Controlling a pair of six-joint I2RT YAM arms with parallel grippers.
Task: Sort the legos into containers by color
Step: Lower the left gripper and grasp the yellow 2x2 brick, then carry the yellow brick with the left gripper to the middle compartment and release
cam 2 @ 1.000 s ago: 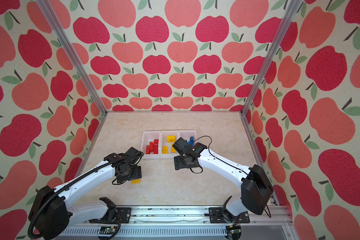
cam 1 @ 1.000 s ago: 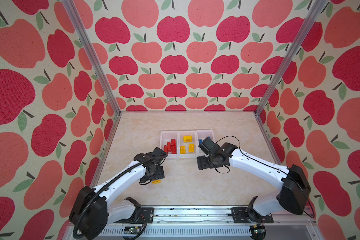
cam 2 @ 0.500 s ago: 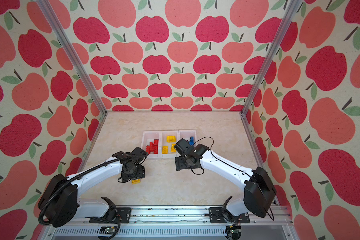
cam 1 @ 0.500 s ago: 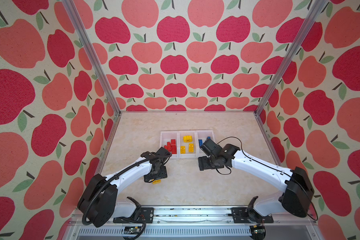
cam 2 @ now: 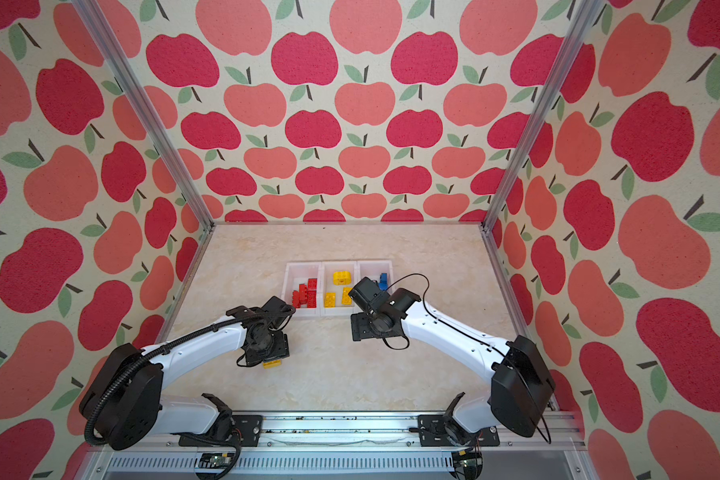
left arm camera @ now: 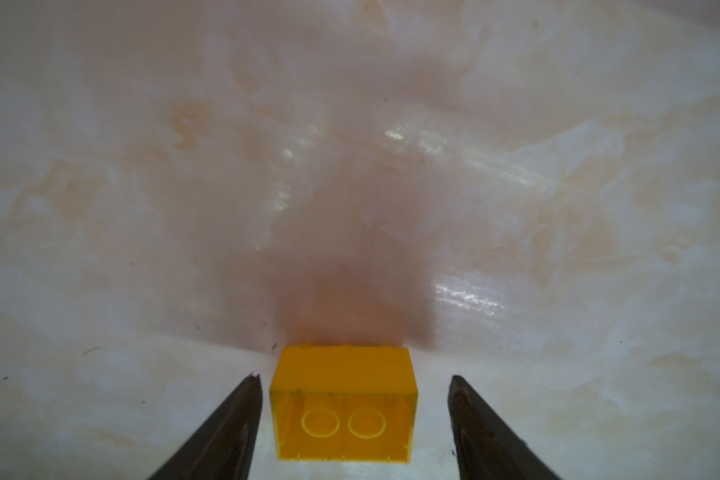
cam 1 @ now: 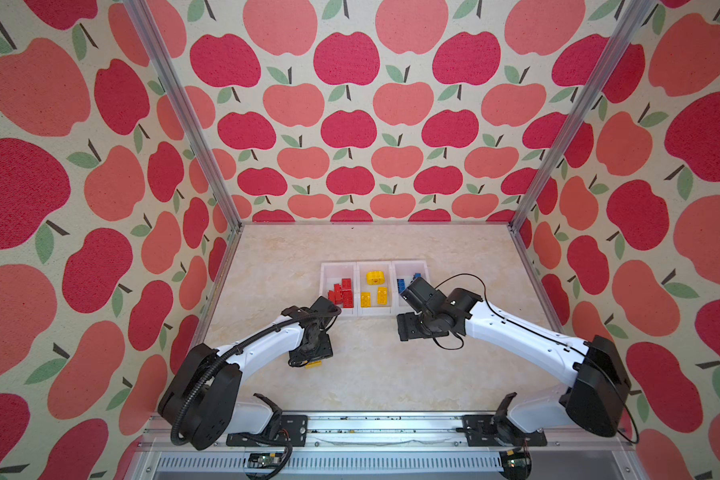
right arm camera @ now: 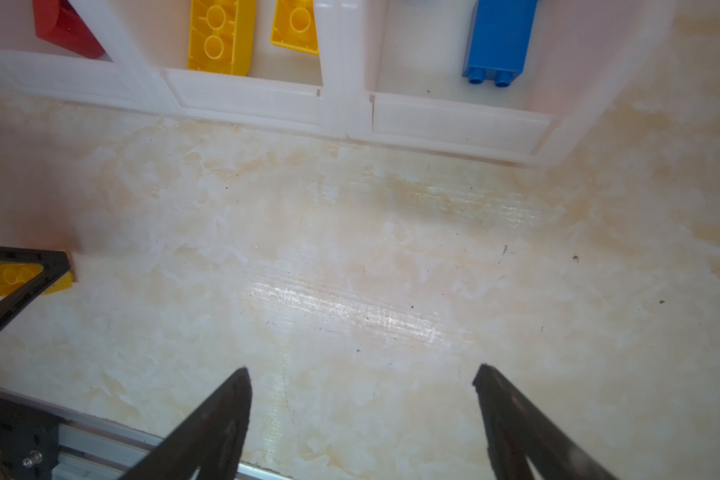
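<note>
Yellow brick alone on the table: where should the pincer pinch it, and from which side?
Pinch the yellow brick across its two end walls, coming down from above. It lies on its side, hollow underside showing in the left wrist view, so those flat parallel walls are free; the left pincer straddles them, open.

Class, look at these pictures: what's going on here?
It's a color sort. The left end effector straddles a loose yellow brick on the table, jaws open, not yet gripping. The right end effector hangs open and empty before the containers, which hold red bricks, yellow bricks and blue bricks in separate bins.
</note>
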